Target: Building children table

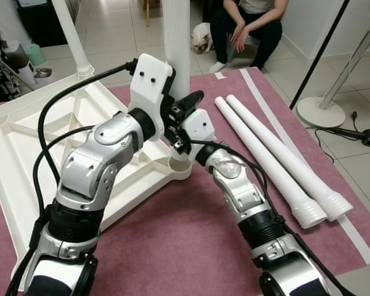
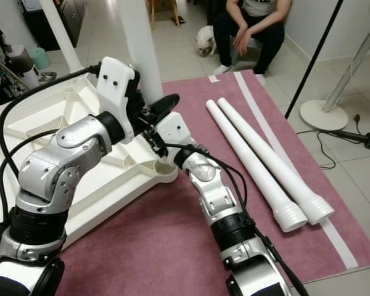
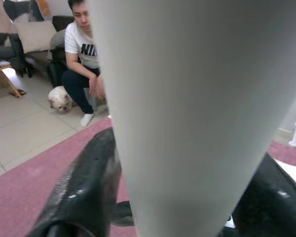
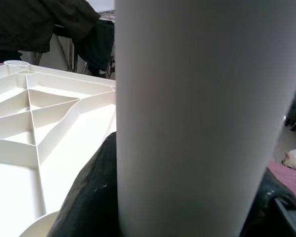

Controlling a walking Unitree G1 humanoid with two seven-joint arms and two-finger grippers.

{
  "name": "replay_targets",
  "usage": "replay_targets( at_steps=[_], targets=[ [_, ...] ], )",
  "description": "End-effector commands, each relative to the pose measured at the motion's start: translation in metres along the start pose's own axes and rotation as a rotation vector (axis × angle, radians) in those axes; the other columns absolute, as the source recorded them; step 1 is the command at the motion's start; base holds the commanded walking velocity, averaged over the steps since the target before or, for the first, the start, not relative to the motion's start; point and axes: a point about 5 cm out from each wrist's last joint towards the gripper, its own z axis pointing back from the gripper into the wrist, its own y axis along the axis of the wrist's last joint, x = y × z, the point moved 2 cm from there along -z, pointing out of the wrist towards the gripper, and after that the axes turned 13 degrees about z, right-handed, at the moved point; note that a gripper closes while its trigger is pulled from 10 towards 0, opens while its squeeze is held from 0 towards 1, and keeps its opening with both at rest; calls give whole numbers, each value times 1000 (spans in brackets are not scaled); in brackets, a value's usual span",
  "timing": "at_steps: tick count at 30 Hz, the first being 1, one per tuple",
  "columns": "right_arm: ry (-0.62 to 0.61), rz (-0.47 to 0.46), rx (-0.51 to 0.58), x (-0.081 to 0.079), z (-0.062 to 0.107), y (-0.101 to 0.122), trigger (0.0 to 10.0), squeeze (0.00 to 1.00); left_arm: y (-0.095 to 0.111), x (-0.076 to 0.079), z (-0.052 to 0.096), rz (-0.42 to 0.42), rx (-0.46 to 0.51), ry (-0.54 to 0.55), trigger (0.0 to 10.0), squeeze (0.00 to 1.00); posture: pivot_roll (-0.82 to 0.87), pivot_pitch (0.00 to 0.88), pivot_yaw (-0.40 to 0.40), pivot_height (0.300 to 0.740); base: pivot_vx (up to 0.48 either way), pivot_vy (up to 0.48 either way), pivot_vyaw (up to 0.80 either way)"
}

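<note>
both claws, left claw [image 1: 184,106] and right claw [image 1: 180,131], clench the upright white table leg [image 1: 176,37] held above a corner socket of the upside-down white tabletop [image 1: 24,132] on a maroon rug [image 1: 185,240]. two spare legs [image 1: 277,163] lie nearby.

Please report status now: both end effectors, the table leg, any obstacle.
Left end effector and right end effector both shut on upright table leg above tabletop corner socket. Two spare legs lie right. Person and dog beyond rug.
</note>
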Motion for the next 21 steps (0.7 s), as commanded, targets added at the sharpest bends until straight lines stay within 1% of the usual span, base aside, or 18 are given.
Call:
replay_targets(
  at_steps=[1, 4, 5, 6, 7, 8, 9, 10, 11, 12, 13, 14, 16, 17, 19, 20, 21],
  targets=[
    [16, 8, 65, -2, -7, 18, 0, 0, -5, 5, 1, 51, -34, -70, 10000, 1000, 35, 0, 76, 740, 0, 0, 0],
    [9, 6, 64, 1, -8, 18, 0, 0, -2, 5, 3, 76, -26, -78, 10000, 1000, 35, 0, 76, 740, 0, 0, 0],
    [-20, -16, 54, 9, -8, 17, 0, 0, 4, 3, 9, 155, -1, -114, 10000, 0, 35, 0, 77, 740, 0, 0, 0],
    [-39, -32, 47, 14, -8, 16, 0, 0, 8, 2, 14, 205, 16, -144, 10000, 0, 35, 0, 77, 740, 0, 0, 0],
    [-39, -32, 47, 14, -8, 16, 0, 0, 8, 2, 14, 205, 16, -144, 10000, 0, 35, 0, 77, 740, 0, 0, 0],
    [-61, -61, 40, 21, -7, 15, 0, 0, 11, -3, 19, 237, 42, -145, 10000, 0, 35, 0, 77, 740, 0, 0, 0],
    [-83, -89, 31, 29, -6, 13, 10000, 0, 11, -9, 25, 247, 49, -140, 10000, 0, 36, 0, 78, 740, 0, 0, 0],
    [-83, -89, 31, 29, -6, 13, 10000, 0, 11, -9, 25, 247, 49, -140, 10000, 0, 36, 0, 78, 740, 0, 0, 0],
    [-95, -104, 27, 33, -5, 13, 10000, 0, 11, -13, 28, 242, 49, -129, 10000, 0, 36, 0, 78, 740, 0, 0, 0],
    [-106, -113, 25, 37, -4, 12, 10000, 0, 8, -16, 30, 207, 35, -110, 10000, 0, 36, 0, 78, 740, 0, 0, 0],
    [-118, -121, 25, 42, -2, 12, 10000, 0, 4, -17, 32, 176, 12, -108, 10000, 1000, 38, 0, 77, 740, 0, 0, 0],
    [-127, -117, 24, 46, 0, 11, 10000, 0, -1, -17, 33, 125, -10, -99, 10000, 1000, 38, 0, 77, 740, 0, 0, 0],
    [-127, -117, 24, 46, 0, 11, 10000, 0, -1, -17, 33, 125, -10, -99, 10000, 1000, 38, 0, 77, 740, 0, 0, 0],
    [-135, -117, 23, 49, 2, 10, 10000, 0, -4, -17, 34, 114, -22, -94, 10000, 1000, 38, 0, 79, 740, 0, 0, 0],
    [-140, -111, 23, 54, 5, 10, 10000, 0, -8, -25, 33, 132, -26, -26, 10000, 1000, 38, 0, 79, 740, 0, 0, 0],
    [-137, -110, 23, 55, 6, 10, 10000, 0, -7, -30, 34, 144, -16, -2, 10000, 0, 35, 0, 83, 740, 0, 0, 0],
    [-127, -116, 26, 57, 9, 9, 10000, 0, -11, -39, 36, 121, -43, 53, 10000, 0, 35, 0, 84, 740, 0, 0, 0]
  ],
)
